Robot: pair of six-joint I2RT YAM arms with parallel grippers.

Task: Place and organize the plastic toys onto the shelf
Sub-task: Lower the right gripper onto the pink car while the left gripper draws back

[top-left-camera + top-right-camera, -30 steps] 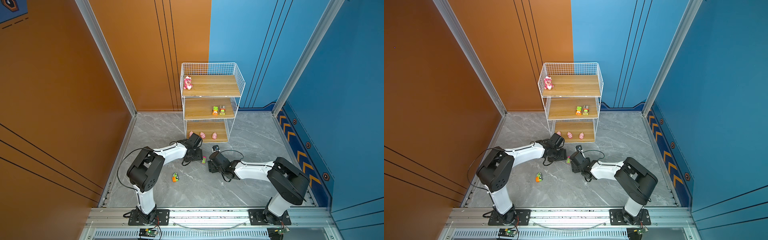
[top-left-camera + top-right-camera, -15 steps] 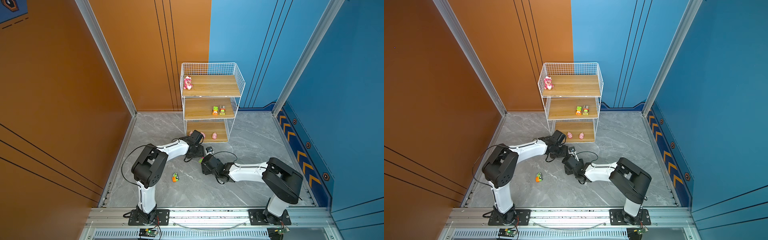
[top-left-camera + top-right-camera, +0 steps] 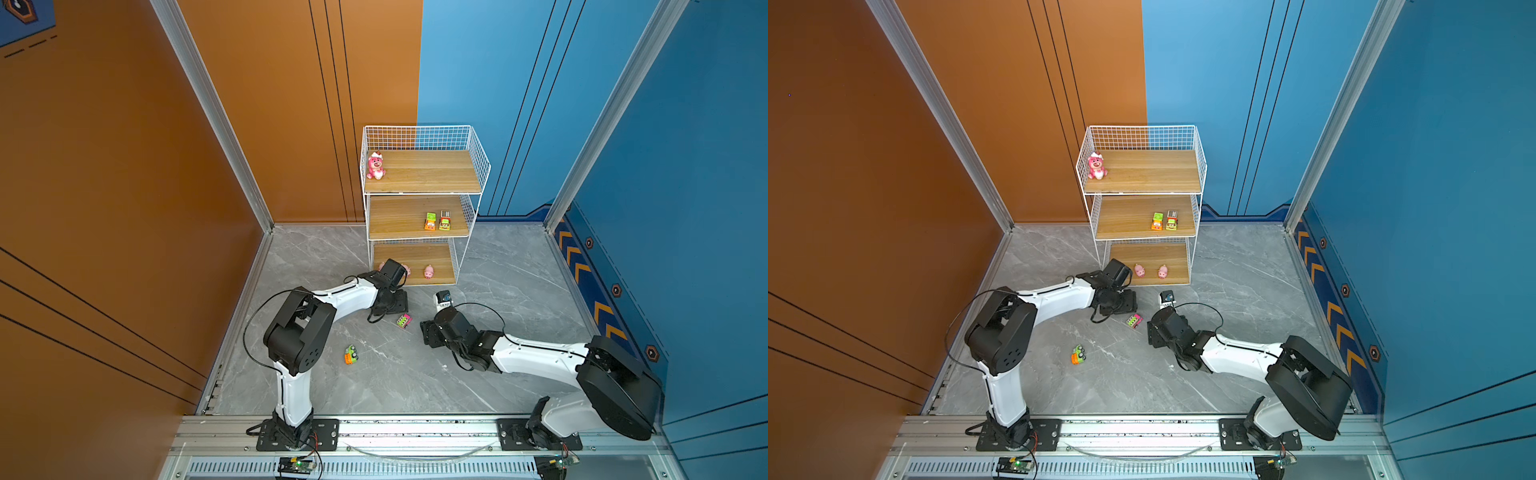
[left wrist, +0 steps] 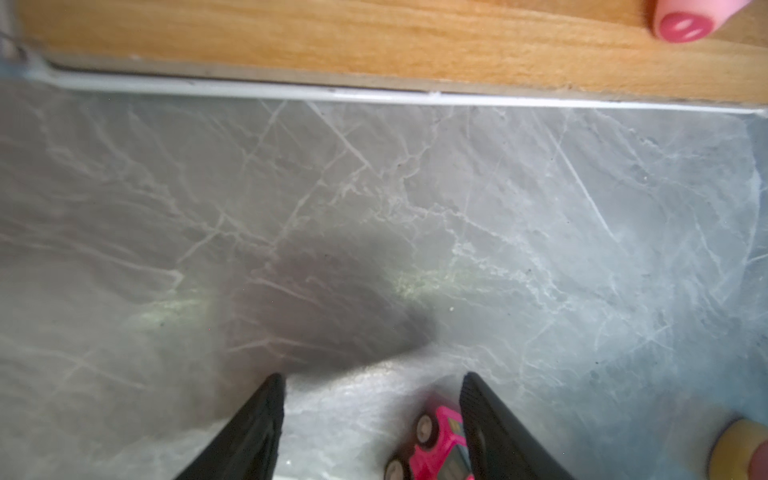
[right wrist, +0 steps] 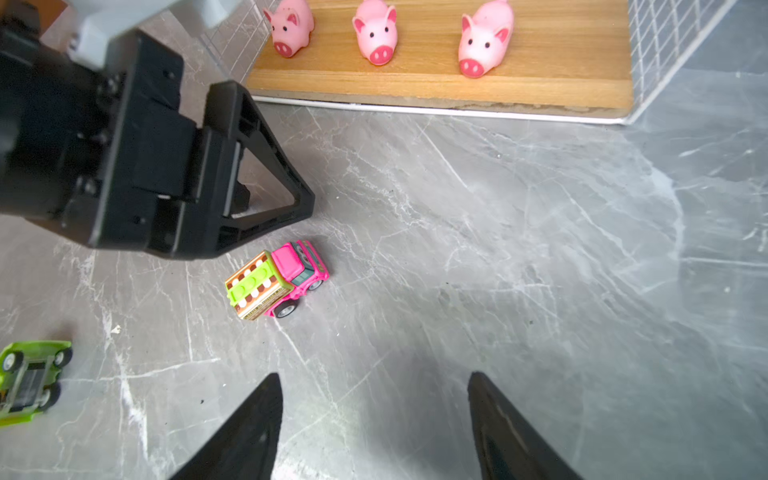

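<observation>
the white wire shelf [image 3: 432,172] stands at the back of the grey marble floor [image 3: 519,282]. the pink bear [image 3: 375,165] sits on the top board, at its left side. two toys are side by side on the middle board, toward its right: a green and orange truck [image 3: 430,221] and a truck with a grey top [image 3: 445,220]. in the right wrist view three pink pigs stand in a row on the bottom board, noses to the front: the first pig [image 5: 289,29], the middle pig [image 5: 376,35] and the last pig [image 5: 484,39].

two toys are on the floor, not on the shelf. the pink truck [image 5: 276,282], with a green and brown back, stands on its wheels in front of the shelf. the green car [image 5: 31,380] lies tipped over with its wheels showing, farther from the shelf.

the left gripper [image 4: 372,378] hangs low, just in front of the bottom board. its fingers are spread wide and hold nothing. the pink truck is just beside it, and i cannot tell if they touch. the right gripper [image 5: 374,378] is near the pink truck on its other side. its fingers are spread too, with only floor between them.
</observation>
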